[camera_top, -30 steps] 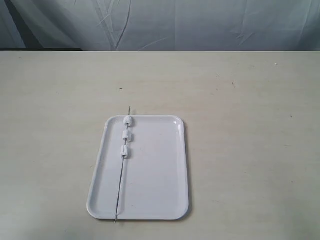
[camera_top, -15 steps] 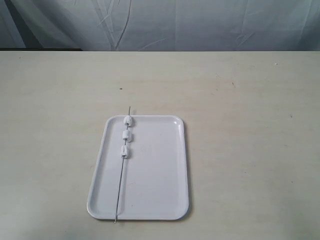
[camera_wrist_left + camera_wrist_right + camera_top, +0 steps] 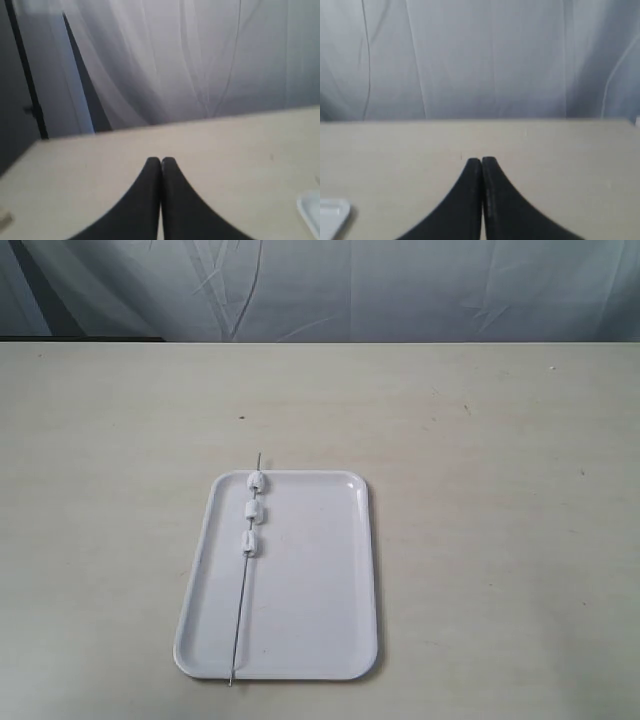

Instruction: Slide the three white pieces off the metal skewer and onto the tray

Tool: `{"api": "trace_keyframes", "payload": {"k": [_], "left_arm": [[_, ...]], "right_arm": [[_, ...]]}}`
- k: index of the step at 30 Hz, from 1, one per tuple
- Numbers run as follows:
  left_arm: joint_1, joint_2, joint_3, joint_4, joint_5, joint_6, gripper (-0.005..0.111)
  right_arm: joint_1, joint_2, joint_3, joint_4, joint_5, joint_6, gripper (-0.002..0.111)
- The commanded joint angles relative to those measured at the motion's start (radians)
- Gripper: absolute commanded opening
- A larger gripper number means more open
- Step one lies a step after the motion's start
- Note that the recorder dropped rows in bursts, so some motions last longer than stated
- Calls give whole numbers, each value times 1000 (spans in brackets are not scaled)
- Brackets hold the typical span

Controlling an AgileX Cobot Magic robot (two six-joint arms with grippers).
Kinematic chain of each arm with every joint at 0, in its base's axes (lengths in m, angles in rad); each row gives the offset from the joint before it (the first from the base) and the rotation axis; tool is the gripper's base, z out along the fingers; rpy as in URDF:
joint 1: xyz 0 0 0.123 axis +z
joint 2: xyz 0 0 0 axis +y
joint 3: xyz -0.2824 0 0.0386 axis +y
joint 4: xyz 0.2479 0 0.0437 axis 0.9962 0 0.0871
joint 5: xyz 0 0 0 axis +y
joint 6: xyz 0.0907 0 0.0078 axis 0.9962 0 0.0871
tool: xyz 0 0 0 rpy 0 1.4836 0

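step: not started, three white pieces on metal skewer lying across tray | left gripper, right gripper pinched together, empty | next: probably open up, grab skewer's bare end

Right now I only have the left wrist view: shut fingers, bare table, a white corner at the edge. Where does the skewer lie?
Observer: The metal skewer lies lengthwise along the tray, on its left part in the exterior view, with both tips poking just past the rims.
Operator: Are the pieces on it?
Observer: Yes, all three white pieces sit threaded on its far half, spaced apart.
Operator: And the right arm?
Observer: The right gripper is shut over bare table, with only a tray corner in its view.
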Motion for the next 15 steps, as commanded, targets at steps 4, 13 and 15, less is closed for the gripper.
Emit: {"api": "trace_keyframes", "payload": {"k": [4, 13, 15], "left_arm": [[-11, -5, 1, 8, -494, -11, 0], [-11, -5, 1, 8, -555, -11, 0], [-11, -5, 1, 8, -561, -11, 0]], "right_arm": [[-6, -4, 2, 5, -398, 0, -1], [-6, -4, 2, 32, -698, 0, -1], [-6, -4, 2, 42, -696, 0, -1]]}}
